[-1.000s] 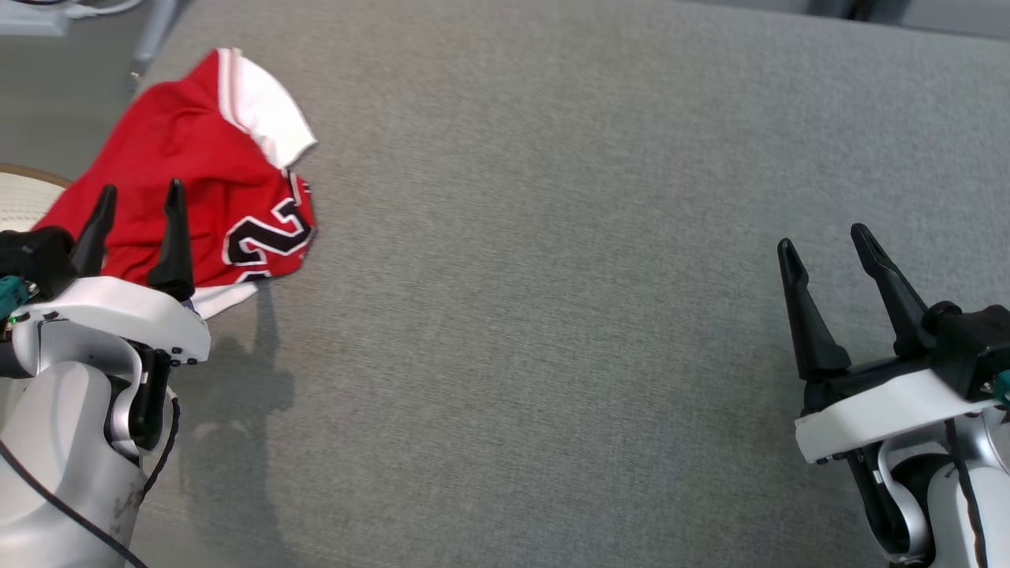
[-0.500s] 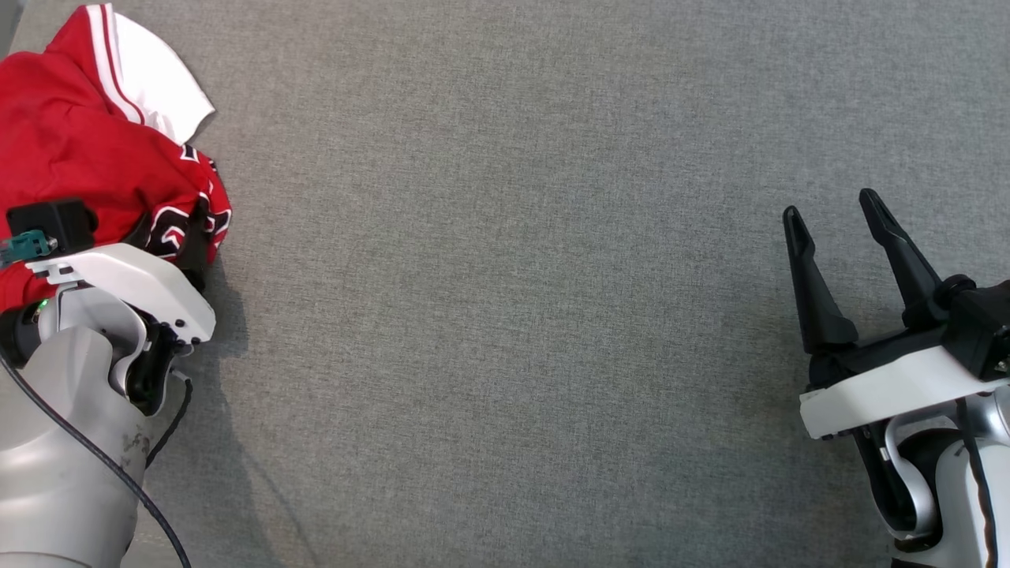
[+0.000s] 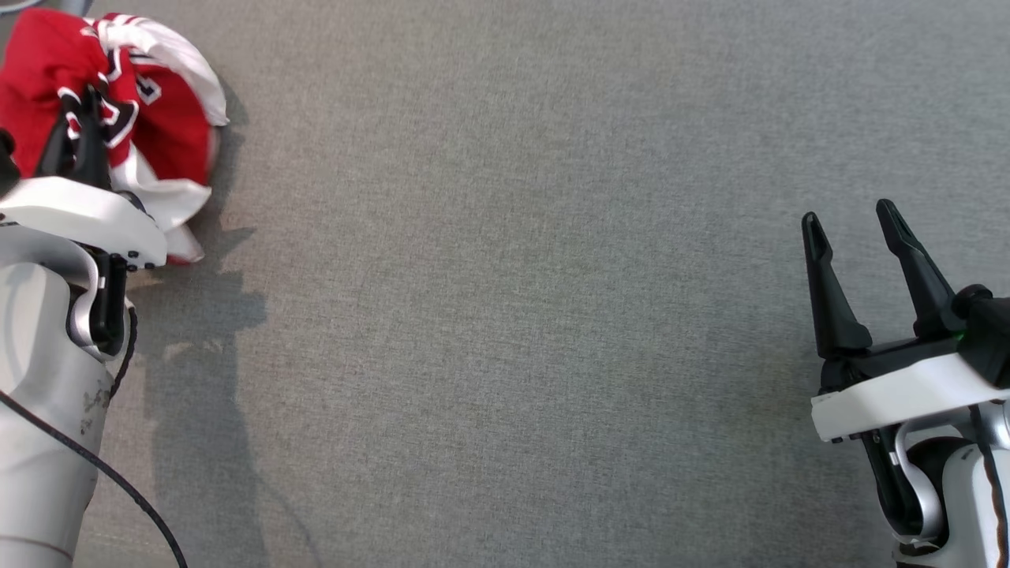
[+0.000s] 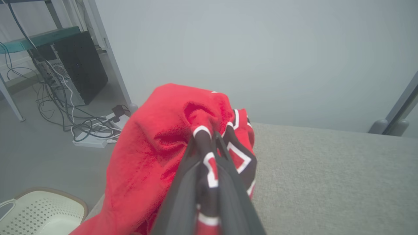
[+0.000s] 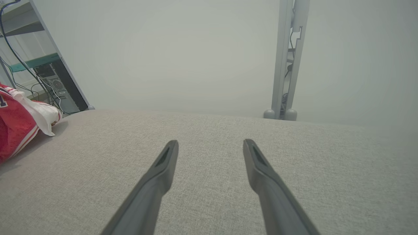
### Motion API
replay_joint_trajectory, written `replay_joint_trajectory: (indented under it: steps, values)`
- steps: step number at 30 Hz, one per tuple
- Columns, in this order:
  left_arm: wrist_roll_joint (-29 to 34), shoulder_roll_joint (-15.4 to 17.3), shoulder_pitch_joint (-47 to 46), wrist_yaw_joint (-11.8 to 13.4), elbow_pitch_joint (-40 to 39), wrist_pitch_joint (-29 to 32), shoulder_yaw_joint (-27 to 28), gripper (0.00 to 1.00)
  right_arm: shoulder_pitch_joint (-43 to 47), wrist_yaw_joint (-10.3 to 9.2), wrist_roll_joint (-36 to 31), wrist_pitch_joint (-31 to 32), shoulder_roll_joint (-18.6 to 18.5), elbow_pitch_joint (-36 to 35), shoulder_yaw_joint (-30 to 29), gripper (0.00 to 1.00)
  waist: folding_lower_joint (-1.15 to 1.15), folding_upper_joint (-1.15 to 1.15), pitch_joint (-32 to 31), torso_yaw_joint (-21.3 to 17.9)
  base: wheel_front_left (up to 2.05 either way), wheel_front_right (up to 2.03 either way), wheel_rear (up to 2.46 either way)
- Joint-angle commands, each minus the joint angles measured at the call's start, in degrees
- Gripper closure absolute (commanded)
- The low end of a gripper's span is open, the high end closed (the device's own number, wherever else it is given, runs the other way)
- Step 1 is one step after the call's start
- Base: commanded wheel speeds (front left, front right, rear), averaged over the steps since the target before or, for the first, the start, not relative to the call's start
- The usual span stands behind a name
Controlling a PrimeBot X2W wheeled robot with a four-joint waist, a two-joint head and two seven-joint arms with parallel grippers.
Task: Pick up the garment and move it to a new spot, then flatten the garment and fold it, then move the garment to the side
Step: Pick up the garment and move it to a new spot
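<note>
The garment (image 3: 166, 126) is a red jersey with white trim and black numerals, bunched at the far left of the grey table (image 3: 513, 300). My left gripper (image 3: 77, 106) is shut on a fold of it and holds it lifted; in the left wrist view the red cloth (image 4: 156, 147) drapes over and around the closed fingers (image 4: 183, 192). My right gripper (image 3: 852, 217) stands open at the right, above bare table, with nothing between its fingers (image 5: 160, 169). The right wrist view shows the garment (image 5: 16, 127) at its left edge.
A cream perforated basket (image 4: 39, 212) sits on the floor beside the table's left end. Cables and a power strip (image 4: 88, 137) lie on the floor near a dark computer case (image 4: 78, 65). Grey frame posts (image 5: 287, 58) rise behind the table's far edge.
My left gripper has closed on the garment and raised it, bunching the cloth. The head camera has shifted, so the garment sits further left in view. The right gripper stays open.
</note>
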Motion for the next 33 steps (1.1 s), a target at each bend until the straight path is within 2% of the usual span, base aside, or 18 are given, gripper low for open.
replay_joint_trajectory:
  steps: [1,9,13,18,22,26,33]
  values:
    - [1.17,0.79,1.42,1.2,-4.36,-0.37,0.91,1.0,0.77,-0.02,0.63,-0.84,0.01,0.51,-0.51,0.0,0.0,0.0,-2.2,-0.93,0.0,0.0,0.0]
    - [4.56,1.32,12.16,6.33,-28.22,-0.19,1.66,1.0,2.78,-0.02,2.91,-2.76,0.21,1.81,-1.79,0.0,0.0,0.0,-6.32,-4.7,0.0,0.0,0.0]
    - [5.54,1.25,18.33,8.9,-39.94,2.42,-0.03,1.0,3.71,-0.02,4.2,-3.41,0.22,2.0,-2.0,0.0,0.0,0.0,-7.17,-7.28,0.0,0.0,0.0]
    - [7.8,2.27,23.04,10.71,-51.39,6.72,-3.27,1.0,3.58,-0.02,5.42,-4.22,0.2,2.25,-1.16,0.0,0.0,0.0,-7.04,-11.65,0.0,0.0,0.0]
    - [8.93,2.21,23.96,10.58,-56.23,9.47,-6.17,1.0,3.28,-0.02,6.18,-4.96,0.23,2.47,-1.01,0.0,0.0,0.0,-6.44,-14.47,0.0,0.0,0.0]
    - [9.83,0.82,23.49,8.92,-59.11,12.93,-11.27,1.0,2.91,-0.02,7.54,-6.06,0.23,3.37,-0.54,0.0,0.0,0.0,-5.28,-18.81,0.0,0.0,0.0]
    - [9.74,-2.98,20.32,5.28,-53.16,16.16,-18.02,1.0,2.47,-0.02,9.75,-8.53,0.26,6.12,0.33,0.0,0.0,0.0,-2.97,-26.55,0.0,0.0,0.0]
